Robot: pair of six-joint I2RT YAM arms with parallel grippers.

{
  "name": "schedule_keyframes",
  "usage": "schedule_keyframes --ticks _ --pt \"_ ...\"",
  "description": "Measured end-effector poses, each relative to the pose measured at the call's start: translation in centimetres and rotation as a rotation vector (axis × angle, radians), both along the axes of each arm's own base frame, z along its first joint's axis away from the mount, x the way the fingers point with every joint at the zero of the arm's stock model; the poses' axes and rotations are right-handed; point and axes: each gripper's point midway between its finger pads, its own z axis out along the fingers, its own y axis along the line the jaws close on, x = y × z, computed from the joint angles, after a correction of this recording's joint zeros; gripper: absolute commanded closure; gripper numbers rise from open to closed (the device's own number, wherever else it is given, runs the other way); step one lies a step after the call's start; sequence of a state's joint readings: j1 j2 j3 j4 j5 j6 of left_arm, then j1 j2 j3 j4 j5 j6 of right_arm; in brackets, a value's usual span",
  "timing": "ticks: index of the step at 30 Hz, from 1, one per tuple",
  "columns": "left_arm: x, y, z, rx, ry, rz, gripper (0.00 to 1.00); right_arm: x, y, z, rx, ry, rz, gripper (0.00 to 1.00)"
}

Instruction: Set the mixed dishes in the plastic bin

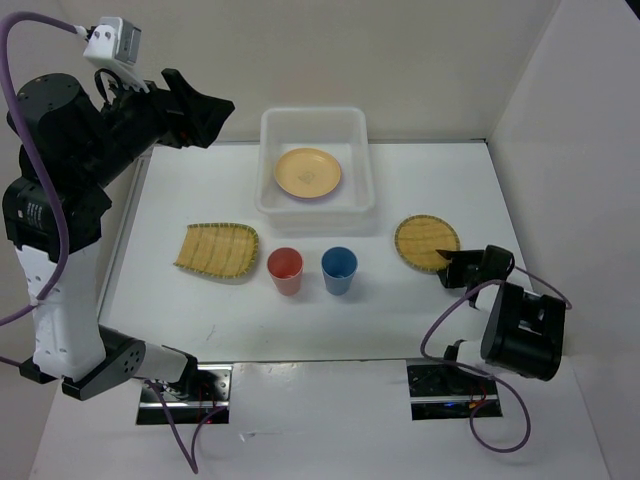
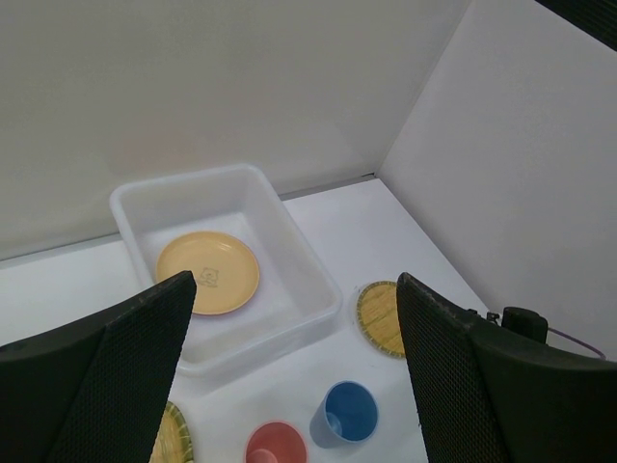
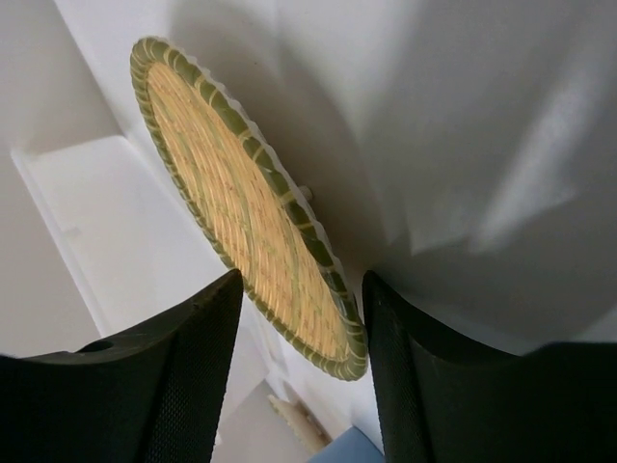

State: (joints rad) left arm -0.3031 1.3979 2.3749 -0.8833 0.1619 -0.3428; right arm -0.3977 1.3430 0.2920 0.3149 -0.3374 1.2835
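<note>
White walled table [image 1: 210, 310], left jaws wide, right jaws astride round tray [image 1: 425, 240], grip unclear

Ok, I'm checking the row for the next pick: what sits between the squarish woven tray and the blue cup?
The red cup, upright, apart from the squarish woven tray and the blue cup; the top external view shows it.
</note>
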Motion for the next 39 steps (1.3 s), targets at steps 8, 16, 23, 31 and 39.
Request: schedule_keyframes --ticks 8,16,23,31,39 --pt "0.0 0.0 0.0 -0.001 -0.001 0.0 0.09 0.8 0.0 -1.1 0.019 -0.023 0.072 0.75" --pt "0.3 0.3 0.0 -0.003 0.003 0.022 0.09 2.2 -0.1 0.4 -0.026 -0.111 0.133 1.0" --pt "0.6 0.4 -0.2 -0.003 0.01 0.036 0.09 1.4 -0.9 2.7 -0.108 -0.074 0.102 1.0" --pt "0.7 0.4 -0.4 -0.001 0.015 0.035 0.09 2.4 -1.6 13.5 -0.286 -0.247 0.074 1.0" --pt "1.3 0.0 -1.5 -0.012 0.057 0.027 0.09 4.9 8.0 25.1 -0.338 -0.495 0.306 1.0"
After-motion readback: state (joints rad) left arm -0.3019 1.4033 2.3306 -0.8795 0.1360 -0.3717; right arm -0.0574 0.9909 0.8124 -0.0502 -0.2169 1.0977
